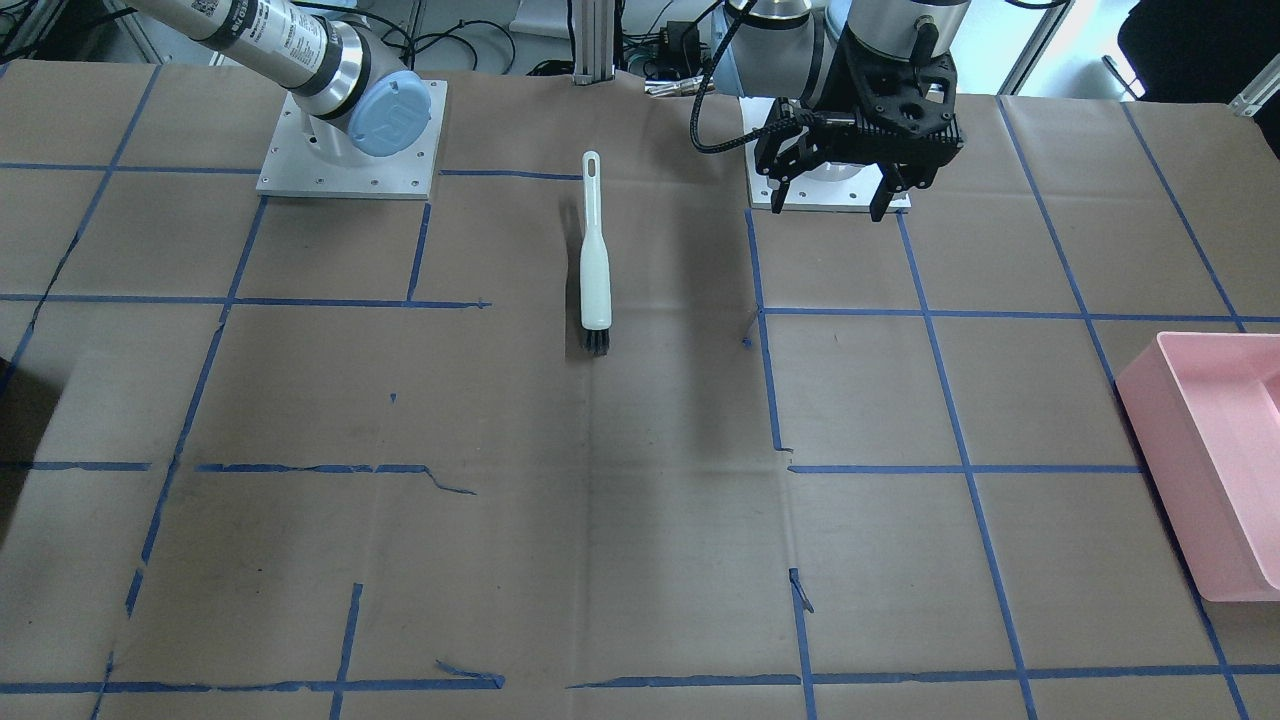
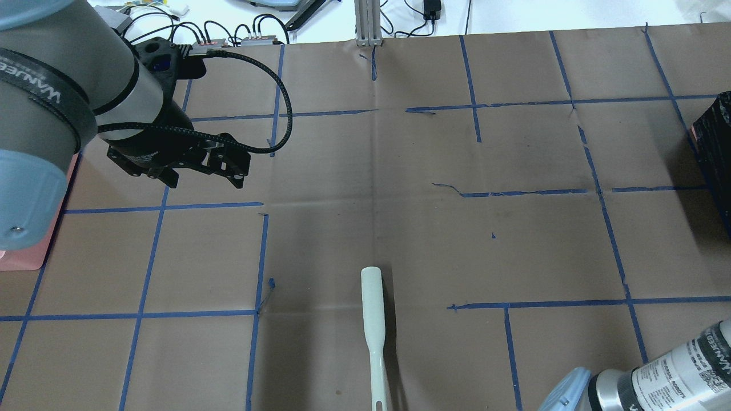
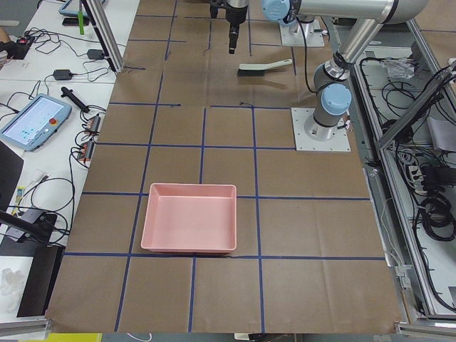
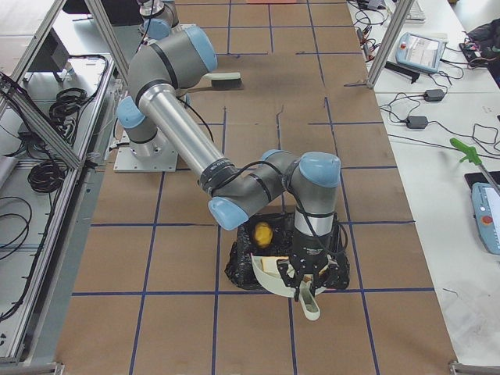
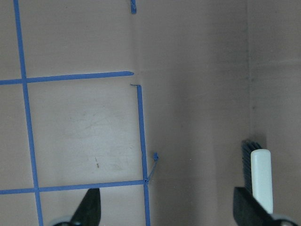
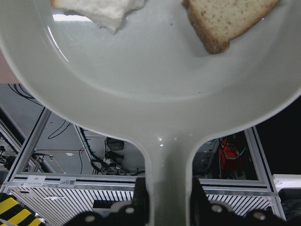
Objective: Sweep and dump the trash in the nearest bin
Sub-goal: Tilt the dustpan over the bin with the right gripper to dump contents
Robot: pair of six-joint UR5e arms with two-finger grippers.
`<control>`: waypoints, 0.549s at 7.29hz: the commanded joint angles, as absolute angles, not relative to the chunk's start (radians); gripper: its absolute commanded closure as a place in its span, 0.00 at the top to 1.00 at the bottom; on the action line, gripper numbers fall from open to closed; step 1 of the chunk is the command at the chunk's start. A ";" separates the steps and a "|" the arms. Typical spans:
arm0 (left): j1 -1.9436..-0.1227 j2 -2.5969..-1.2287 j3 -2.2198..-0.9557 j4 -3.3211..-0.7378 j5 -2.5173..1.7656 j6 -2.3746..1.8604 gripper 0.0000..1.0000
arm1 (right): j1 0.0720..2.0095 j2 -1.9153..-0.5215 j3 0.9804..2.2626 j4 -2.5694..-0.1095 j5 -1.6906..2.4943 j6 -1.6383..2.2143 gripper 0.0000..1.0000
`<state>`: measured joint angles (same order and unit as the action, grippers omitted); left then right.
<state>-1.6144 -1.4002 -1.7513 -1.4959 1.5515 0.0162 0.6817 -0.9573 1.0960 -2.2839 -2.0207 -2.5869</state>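
Right fingers (image 6: 141, 200) clamp dustpan handle (image 6: 168, 183) — left fingers (image 5: 91, 207) spread, empty.

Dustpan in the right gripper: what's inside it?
A white bread piece and a tan-crusted slice lie in the dustpan. The pan's far part runs out of the wrist view, so more may be hidden. The yellow lump seems to sit in the black bin.
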 commanded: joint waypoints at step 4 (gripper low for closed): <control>-1.609 -1.445 -1.743 -1.471 1.562 0.015 0.99 | 0.730 -0.954 1.104 -2.342 -2.151 -2.594 0.02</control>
